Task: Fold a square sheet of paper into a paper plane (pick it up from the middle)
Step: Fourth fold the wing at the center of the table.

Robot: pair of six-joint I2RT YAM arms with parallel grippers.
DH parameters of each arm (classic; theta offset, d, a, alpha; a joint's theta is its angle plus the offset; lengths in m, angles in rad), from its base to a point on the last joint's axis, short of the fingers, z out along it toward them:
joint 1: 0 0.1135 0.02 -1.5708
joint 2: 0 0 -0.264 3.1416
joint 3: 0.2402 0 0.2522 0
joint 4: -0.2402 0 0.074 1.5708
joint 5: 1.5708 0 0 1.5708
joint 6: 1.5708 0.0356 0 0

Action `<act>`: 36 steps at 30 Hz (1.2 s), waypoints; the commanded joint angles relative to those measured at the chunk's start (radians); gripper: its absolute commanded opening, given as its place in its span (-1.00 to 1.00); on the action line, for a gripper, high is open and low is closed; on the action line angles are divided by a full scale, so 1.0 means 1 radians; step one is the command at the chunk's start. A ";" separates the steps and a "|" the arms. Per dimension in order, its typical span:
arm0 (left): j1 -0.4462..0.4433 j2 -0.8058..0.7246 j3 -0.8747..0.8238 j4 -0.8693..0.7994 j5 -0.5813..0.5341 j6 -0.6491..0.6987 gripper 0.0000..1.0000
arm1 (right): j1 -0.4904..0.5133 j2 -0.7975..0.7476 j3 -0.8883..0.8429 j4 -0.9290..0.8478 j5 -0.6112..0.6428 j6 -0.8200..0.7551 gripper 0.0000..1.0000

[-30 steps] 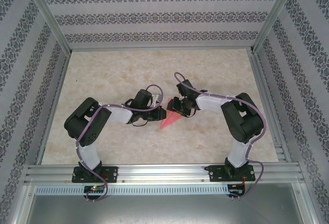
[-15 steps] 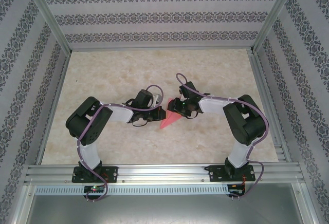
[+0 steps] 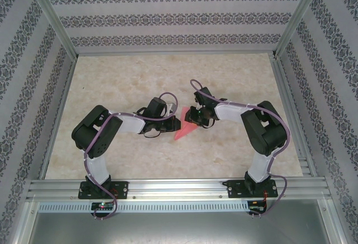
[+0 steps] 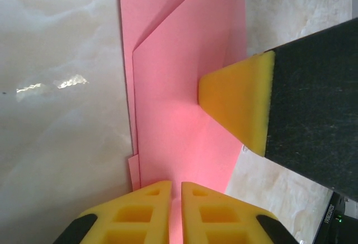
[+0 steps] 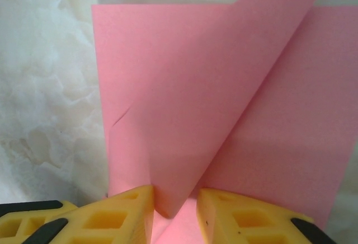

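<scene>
Paper (image 3: pixel 183 131) lies flat near the middle of the worktop (image 3: pixel 140 76), a bit toward the near edge. It's partly folded into a pink wedge, point aimed near-left. Both arms reach in over it: left gripper (image 3: pixel 174 124) at its left side, right gripper (image 3: pixel 193 119) at its far-right end, the two close together.

Left wrist view: yellow fingers (image 4: pixel 140 210) nearly together, with pink showing in the thin slit between them. Can't tell if they pinch the sheet or just sit over its edge. Diagonal crease lines show on the sheet ahead. One yellow pad (image 4: pixel 238 107) of the right gripper sits on its right edge.

Right wrist view: a flap is curled up off the sheet. Its lower end sits between the fingers (image 5: pixel 224 216), only the left one touching it, so the flap isn't clearly grasped.
</scene>
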State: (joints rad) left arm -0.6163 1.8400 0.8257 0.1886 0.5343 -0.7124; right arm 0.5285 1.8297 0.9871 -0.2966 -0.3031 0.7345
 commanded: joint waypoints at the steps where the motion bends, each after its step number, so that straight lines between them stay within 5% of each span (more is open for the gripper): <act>1: 0.001 -0.059 0.015 -0.002 -0.016 -0.010 -0.68 | 0.011 0.114 -0.051 -0.156 0.136 -0.001 -0.40; 13: -0.013 -0.068 -0.006 0.076 -0.012 -0.050 -0.65 | 0.020 0.134 -0.043 -0.155 0.141 0.016 -0.36; 36: -0.026 0.024 0.042 -0.055 -0.055 -0.015 -0.77 | 0.021 0.166 -0.038 -0.170 0.151 0.024 -0.37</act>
State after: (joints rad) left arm -0.6315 1.8534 0.8463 0.1810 0.4976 -0.7448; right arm 0.5369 1.8549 1.0195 -0.3443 -0.2844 0.7574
